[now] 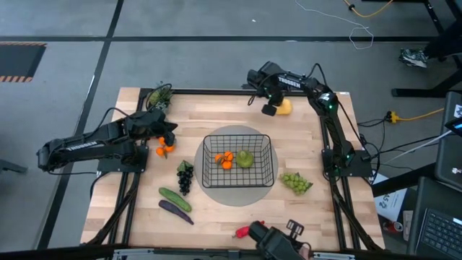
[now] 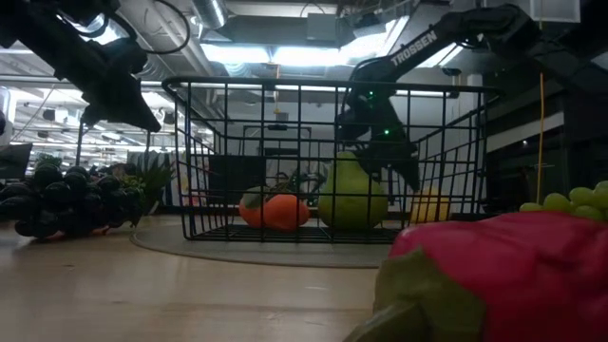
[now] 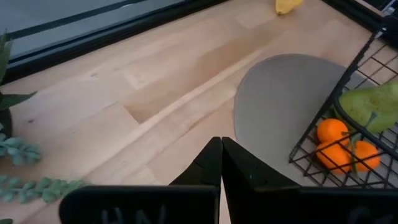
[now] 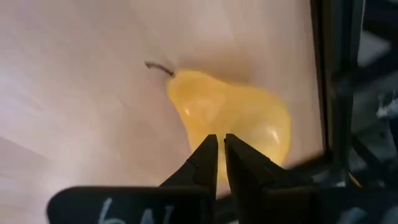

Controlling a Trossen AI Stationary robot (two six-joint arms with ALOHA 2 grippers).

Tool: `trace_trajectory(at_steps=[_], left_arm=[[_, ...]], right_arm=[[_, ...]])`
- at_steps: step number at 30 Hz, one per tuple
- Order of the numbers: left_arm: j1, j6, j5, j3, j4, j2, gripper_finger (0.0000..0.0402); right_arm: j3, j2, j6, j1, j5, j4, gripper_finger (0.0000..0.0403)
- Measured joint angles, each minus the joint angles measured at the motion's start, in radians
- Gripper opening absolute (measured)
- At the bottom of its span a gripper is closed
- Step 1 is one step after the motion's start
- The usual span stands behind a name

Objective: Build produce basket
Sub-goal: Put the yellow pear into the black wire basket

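The black wire basket (image 1: 268,167) stands on a round grey mat mid-table, with oranges (image 1: 226,159) and a green pear (image 1: 245,159) inside. A yellow pear (image 4: 236,118) lies on its side on the wood near the far edge. My right gripper (image 4: 220,140) points steeply down just over it with its fingers shut; the low view shows its tips (image 2: 410,177) a little above the fruit (image 2: 429,204). My left gripper (image 1: 172,134) hangs shut left of the basket, above a loose bunch of oranges (image 1: 164,149).
Around the basket lie dark grapes (image 1: 185,177), a cucumber (image 1: 175,198), an eggplant (image 1: 175,211), green grapes (image 1: 296,182) and a red fruit (image 1: 243,232) at the near edge. A leafy plant (image 1: 159,95) stands at the far left corner.
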Motion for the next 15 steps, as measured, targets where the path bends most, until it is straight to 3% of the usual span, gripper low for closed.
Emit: trace_trajectory(at_steps=[8,15], left_arm=[[0.000,0.003,0.005,0.000,-0.002,0.000,0.0000],[0.000,0.004,-0.001,0.000,-0.004,0.000,0.0000]], right_arm=[[-0.070,-0.059,0.012,0.000,0.008,-0.021,0.0030],[-0.286,-0.287,0.036,0.000,0.020,0.146,0.0007]])
